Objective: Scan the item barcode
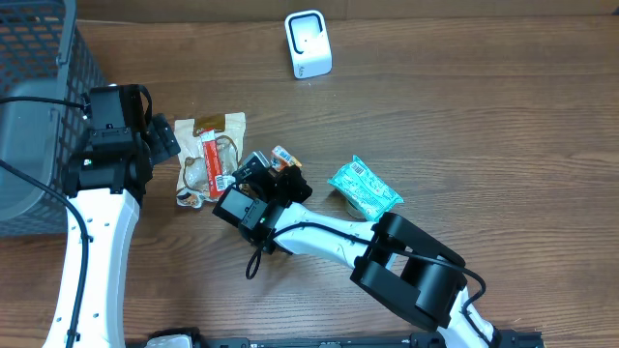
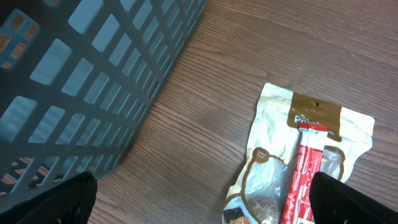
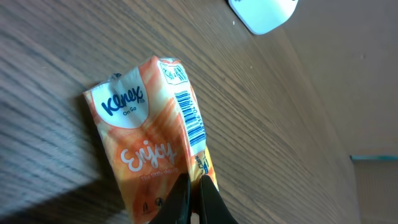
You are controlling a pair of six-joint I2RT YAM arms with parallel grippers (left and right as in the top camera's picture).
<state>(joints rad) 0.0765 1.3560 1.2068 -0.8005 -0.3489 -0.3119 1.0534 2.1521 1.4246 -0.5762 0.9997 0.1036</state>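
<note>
Your right gripper (image 3: 193, 202) is pinched tight on the tissue pack's (image 3: 146, 134) bottom edge. The pack juts out past the fingertips, barcode along its side. Scanner (image 1: 309, 43) well apart. Left gripper (image 1: 166, 141) spread wide, holding nothing, beside the snack bag (image 1: 208, 155).
</note>
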